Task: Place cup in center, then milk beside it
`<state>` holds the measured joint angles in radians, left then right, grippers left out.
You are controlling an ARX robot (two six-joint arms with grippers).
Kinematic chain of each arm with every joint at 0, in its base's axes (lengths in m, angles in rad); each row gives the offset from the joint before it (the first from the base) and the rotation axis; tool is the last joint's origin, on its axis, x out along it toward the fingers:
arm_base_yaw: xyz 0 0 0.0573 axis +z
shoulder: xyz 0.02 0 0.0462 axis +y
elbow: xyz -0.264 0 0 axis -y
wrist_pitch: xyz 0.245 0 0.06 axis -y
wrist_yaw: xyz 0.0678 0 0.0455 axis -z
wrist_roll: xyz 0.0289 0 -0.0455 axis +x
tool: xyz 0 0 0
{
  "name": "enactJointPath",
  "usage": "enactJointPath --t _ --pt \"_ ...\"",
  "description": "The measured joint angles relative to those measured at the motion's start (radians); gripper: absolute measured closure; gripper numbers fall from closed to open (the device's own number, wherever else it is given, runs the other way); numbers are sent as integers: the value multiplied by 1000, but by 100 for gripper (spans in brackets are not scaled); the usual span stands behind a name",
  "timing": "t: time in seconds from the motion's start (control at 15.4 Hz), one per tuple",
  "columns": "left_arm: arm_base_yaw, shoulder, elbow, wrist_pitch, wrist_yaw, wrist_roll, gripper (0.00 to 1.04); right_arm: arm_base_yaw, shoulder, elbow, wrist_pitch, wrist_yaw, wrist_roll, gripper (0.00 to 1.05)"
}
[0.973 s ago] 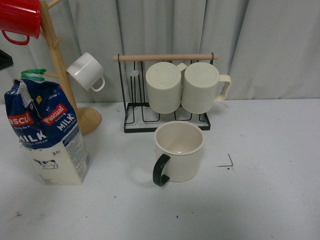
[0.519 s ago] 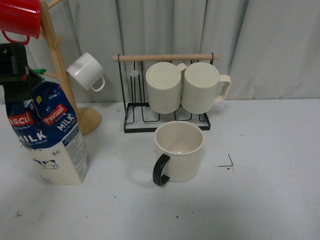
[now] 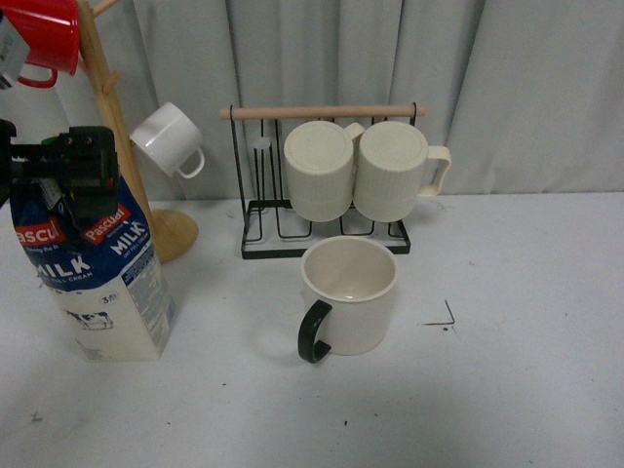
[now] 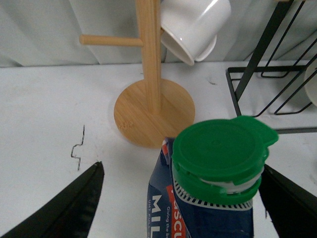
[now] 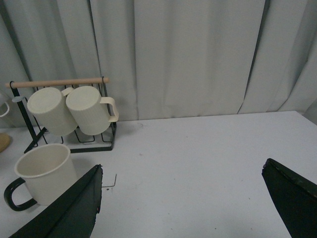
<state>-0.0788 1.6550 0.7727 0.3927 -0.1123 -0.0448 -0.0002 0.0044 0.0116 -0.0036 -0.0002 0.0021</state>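
Observation:
The cup (image 3: 349, 295), wide and cream with a black handle, stands upright near the table's middle, in front of the wire rack; it also shows in the right wrist view (image 5: 42, 173). The milk (image 3: 93, 283), a blue-and-cream carton, stands at the left. My left gripper (image 3: 73, 171) sits open at the carton's top. In the left wrist view the green cap (image 4: 218, 153) lies between the spread fingers of the left gripper (image 4: 182, 171), which do not touch it. My right gripper (image 5: 183, 203) hangs open over bare table to the right of the cup, holding nothing.
A wooden mug tree (image 3: 107, 117) stands just behind the milk, carrying a red mug (image 3: 39, 34) and a small white cup (image 3: 166, 139). A black wire rack (image 3: 322, 249) behind the cup holds two ribbed cream mugs (image 3: 320, 168). Grey curtains close the back.
My left gripper has come in from the left and now sits around the top of the milk carton. The cup and the milk have not moved.

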Motion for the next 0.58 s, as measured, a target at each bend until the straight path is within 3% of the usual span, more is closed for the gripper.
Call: enactJointPath --t 0.13,0.39,0.45,0.58 --pt "-11 37 3 26 -23 0 42 0 0 0 0 0 0 6" --pt "-12 43 9 35 -24 -10 90 0 0 0 0 0 0 6" --pt "-14 43 9 35 -22 -28 100 0 0 0 0 0 0 6" --pt "-35 26 9 14 -44 -47 101 0 0 0 0 0 0 6"
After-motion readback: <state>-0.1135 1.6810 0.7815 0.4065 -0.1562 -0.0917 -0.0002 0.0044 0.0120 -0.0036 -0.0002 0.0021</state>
